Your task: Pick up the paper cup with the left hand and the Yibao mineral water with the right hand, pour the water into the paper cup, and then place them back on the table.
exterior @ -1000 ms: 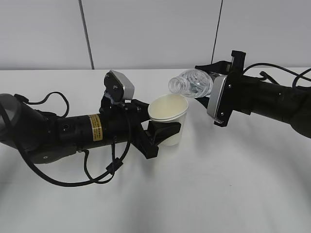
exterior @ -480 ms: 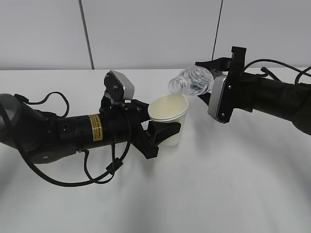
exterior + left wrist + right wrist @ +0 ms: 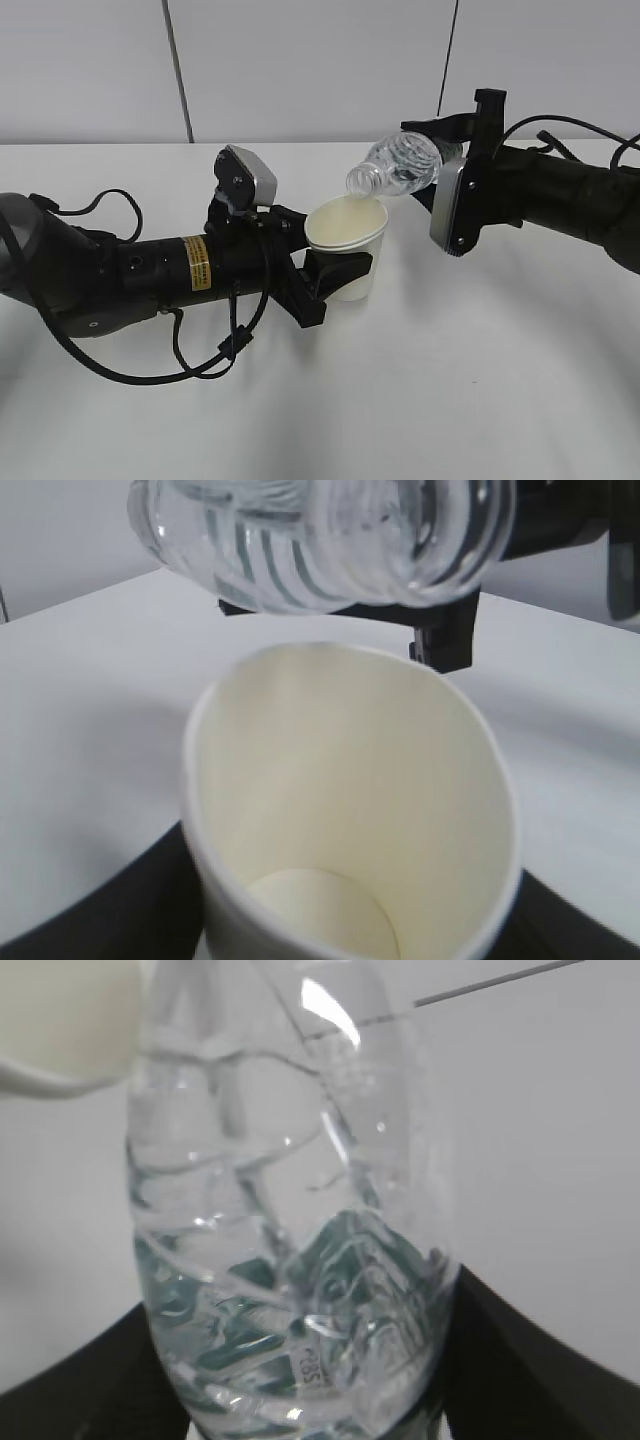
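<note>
Above the white bench [image 3: 480, 400], Yibao mineral water [image 3: 397, 167] is clamped tipped by the right end effector [image 3: 440, 165], mouth over the paper cup [image 3: 346, 245] pinched by the left end effector [image 3: 325, 272]; spillage is risked if the mouth drifts beyond the rim.

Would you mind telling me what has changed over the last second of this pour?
The right pincer has lifted slightly, raising the bottle's base so its mouth tips more steeply over the paper cup. The left pincer still holds the cup in the same place, tilted toward the bottle.
</note>
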